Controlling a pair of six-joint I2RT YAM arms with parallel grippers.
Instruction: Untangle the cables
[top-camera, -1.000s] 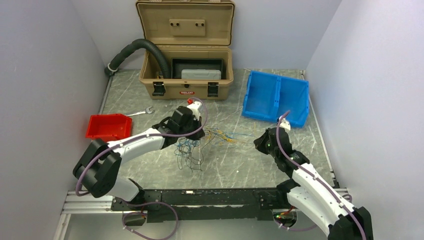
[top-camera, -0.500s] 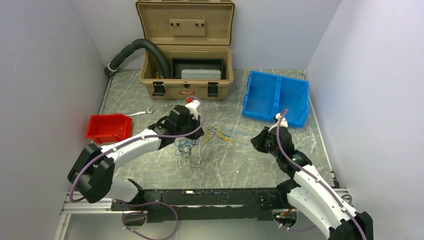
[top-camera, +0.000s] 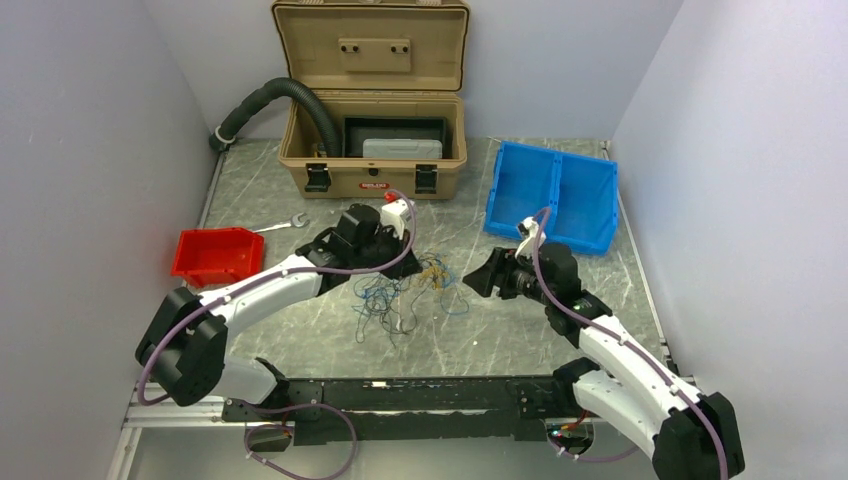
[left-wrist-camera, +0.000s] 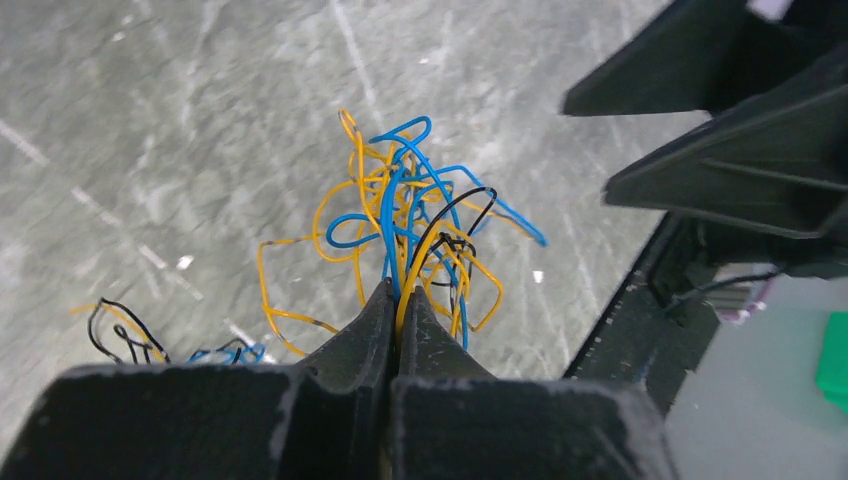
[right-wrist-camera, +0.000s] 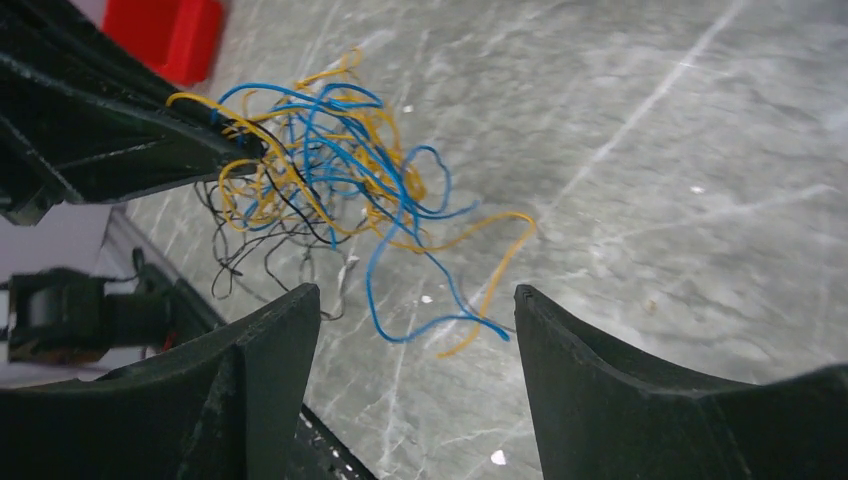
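The cables (top-camera: 400, 288) are a tangled bunch of thin blue, yellow-orange and black wires in the middle of the marble table. My left gripper (top-camera: 403, 264) is shut on several strands of them; in the left wrist view the blue and yellow wires (left-wrist-camera: 410, 215) fan out from its closed fingertips (left-wrist-camera: 397, 292). My right gripper (top-camera: 476, 279) is open just right of the bunch and holds nothing. In the right wrist view a blue and a yellow end (right-wrist-camera: 440, 310) hang from the bunch just beyond its spread fingertips (right-wrist-camera: 412, 292), with the rest of the tangle (right-wrist-camera: 320, 160) farther off.
An open tan toolbox (top-camera: 372, 150) stands at the back, with a black ribbed hose (top-camera: 270, 100) to its left. A blue bin (top-camera: 552, 195) sits at back right. A red bin (top-camera: 215, 252) and a wrench (top-camera: 282, 224) are at left. The black rail (top-camera: 400, 395) edges the near side.
My right gripper has opened and swung left toward the bunch. The strands stretched out to the right have fallen back to the tangle. The left gripper stays shut, shifted slightly.
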